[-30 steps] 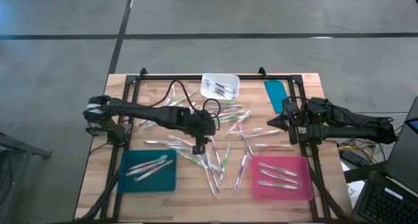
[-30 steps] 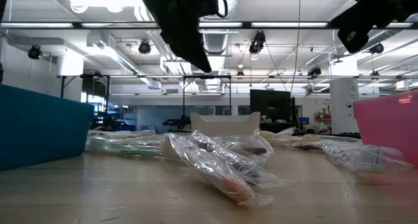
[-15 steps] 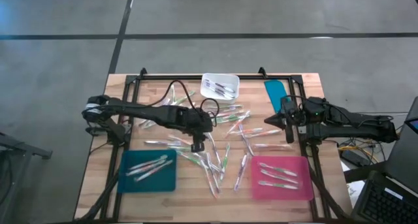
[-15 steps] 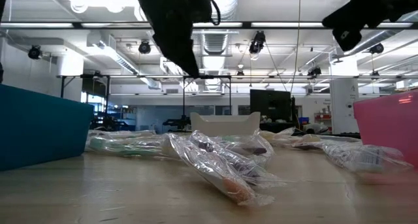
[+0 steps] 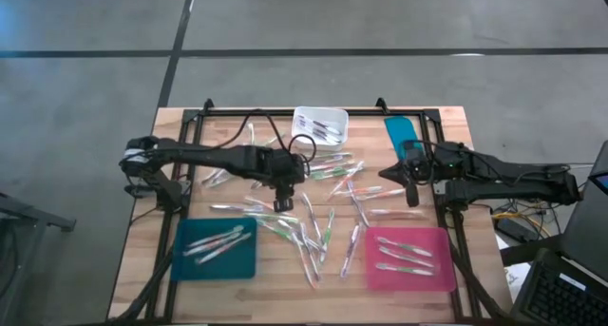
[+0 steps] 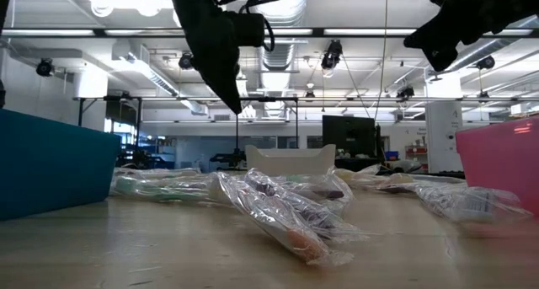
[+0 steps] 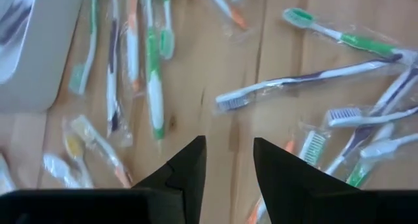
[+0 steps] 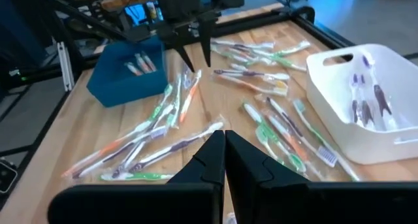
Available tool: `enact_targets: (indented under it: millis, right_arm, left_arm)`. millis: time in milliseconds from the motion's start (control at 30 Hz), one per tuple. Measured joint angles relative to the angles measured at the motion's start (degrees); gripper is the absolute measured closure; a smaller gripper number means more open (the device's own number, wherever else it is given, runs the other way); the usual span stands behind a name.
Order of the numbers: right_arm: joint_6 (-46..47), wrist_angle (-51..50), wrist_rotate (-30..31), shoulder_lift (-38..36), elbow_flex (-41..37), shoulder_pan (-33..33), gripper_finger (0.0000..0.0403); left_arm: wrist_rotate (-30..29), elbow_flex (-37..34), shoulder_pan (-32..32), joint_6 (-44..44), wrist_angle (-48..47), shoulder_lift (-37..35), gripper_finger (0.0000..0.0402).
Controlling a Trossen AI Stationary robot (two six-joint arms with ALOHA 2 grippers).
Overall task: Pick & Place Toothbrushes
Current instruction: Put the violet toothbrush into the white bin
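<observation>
The left arm reaches from the left edge toward the middle, its left gripper (image 5: 282, 201) raised and pointing down, fingers (image 7: 186, 165) parted and holding nothing. The right arm stretches in from the right, right gripper (image 5: 387, 174) raised with fingers pressed together, empty.

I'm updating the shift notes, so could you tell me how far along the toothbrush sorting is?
Partly done. A few toothbrushes already lie in the teal tray, the pink tray and the white bin. Nothing is in hand: the left pincer hangs open and empty above the pile, and the right pincer is shut and empty. Most of the job remains: many loose toothbrushes are scattered mid-table.
</observation>
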Motion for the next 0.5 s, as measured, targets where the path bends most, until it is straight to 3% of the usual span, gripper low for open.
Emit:
enact_targets:
  millis: [500]
  right_arm:
    - [-0.2, 2.3, -0.1, 5.5, 0.2, 0.0, 0.0394]
  left_arm:
    - [-0.1, 0.2, -3.2, 29.5, 9.2, 4.3, 0.0269]
